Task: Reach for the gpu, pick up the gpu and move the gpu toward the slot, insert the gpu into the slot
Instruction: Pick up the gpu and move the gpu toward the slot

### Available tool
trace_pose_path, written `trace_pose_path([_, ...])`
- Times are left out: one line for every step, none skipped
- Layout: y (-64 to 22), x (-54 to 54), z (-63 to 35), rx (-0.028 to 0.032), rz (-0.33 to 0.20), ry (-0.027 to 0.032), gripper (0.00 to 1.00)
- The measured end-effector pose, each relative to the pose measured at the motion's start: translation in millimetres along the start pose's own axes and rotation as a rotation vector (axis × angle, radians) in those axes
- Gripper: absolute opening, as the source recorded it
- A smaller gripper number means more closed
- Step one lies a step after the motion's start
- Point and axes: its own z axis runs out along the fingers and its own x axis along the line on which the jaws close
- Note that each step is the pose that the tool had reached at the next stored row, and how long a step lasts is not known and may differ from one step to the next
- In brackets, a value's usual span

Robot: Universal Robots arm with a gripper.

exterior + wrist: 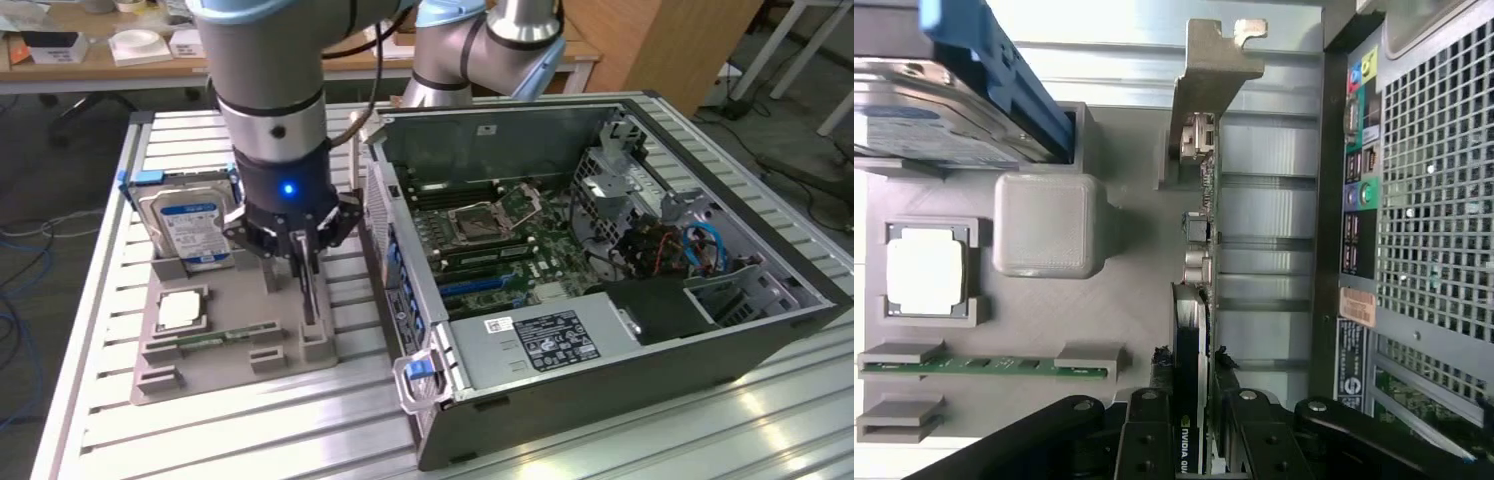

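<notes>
One gripper (1192,420) clamped on one upright gpu (1199,240), one hard drive (187,225), one memory stick (984,368), one open computer case (641,370)

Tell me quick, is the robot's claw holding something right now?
Gripper: closed on the gpu, which is held on edge just above the grey holder tray.

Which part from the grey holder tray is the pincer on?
The gpu, held on edge between the pincer fingers. The hard drive, CPU and memory stick sit apart, untouched.

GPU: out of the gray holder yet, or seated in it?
Out: the gpu is held on edge just above the gray holder, with the gripper fingers either side.
</notes>
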Motion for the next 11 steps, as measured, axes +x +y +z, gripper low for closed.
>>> trace_pose_path([0.2, -0.1, -4.5, -0.0001, 0.000, 0.0000, 0.26])
trace_pose_path([0.4, -0.2, -9.0, 0.0000, 0.000, 0.0000, 0.26])
trace_pose_path([0.7, -0.3, -13.5, 0.0000, 0.000, 0.0001, 0.26])
trace_pose_path([0.9, -0.4, -17.9, 0.0000, 0.000, 0.0000, 0.26])
trace_pose_path([1.1, -0.6, -22.7, -0.0001, 0.000, 0.0000, 0.26])
trace_pose_path([1.3, -1.2, -27.1, -0.0001, 0.000, 0.0000, 0.26])
trace_pose_path([1.5, -1.5, -31.7, -0.0001, 0.000, 0.0000, 0.26])
trace_pose_path([1.8, -1.6, -36.2, 0.0000, 0.000, 0.0001, 0.26])
trace_pose_path([2.0, -1.8, -40.7, 0.0000, 0.000, 0.0000, 0.26])
trace_pose_path([2.3, -2.0, -45.1, -0.0001, 0.000, 0.0000, 0.26])
trace_pose_path([2.5, -2.1, -49.6, -0.0001, 0.000, 0.0000, 0.26])
